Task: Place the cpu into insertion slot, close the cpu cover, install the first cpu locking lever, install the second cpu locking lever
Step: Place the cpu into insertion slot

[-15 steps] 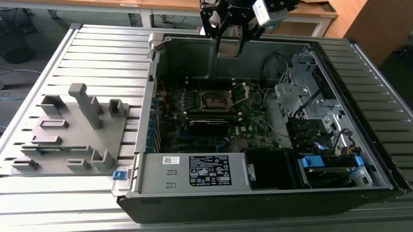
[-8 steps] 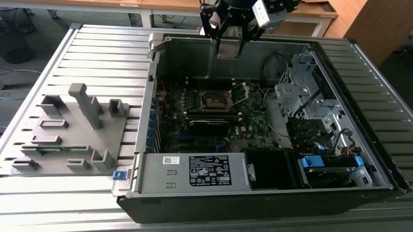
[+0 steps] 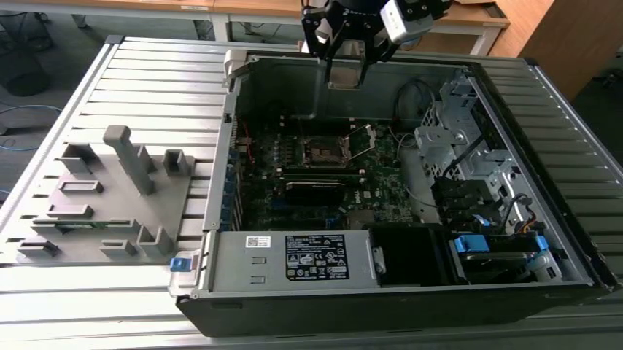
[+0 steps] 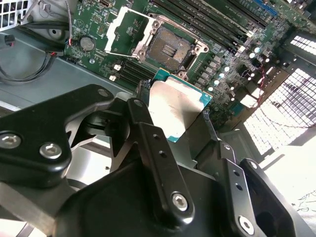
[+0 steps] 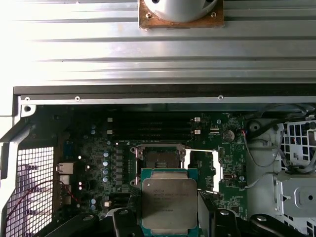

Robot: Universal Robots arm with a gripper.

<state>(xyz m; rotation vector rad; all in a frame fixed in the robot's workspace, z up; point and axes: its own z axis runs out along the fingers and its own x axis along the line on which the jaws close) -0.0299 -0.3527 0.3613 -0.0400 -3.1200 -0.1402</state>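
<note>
My exterior view sits high and off the arm, angled steeply down on the whole open computer case (image 3: 389, 310), with the gripper (image 3: 343, 73) over its far wall. The first wrist view looks almost straight down on the motherboard (image 5: 98, 148) — the cpu (image 5: 169, 202) close to the lens, the insertion slot (image 5: 159, 157) just beyond it. The second wrist view is even closer and slanted, peering past the black fingers (image 4: 148, 143). All three share that slot and the board around it.
</note>
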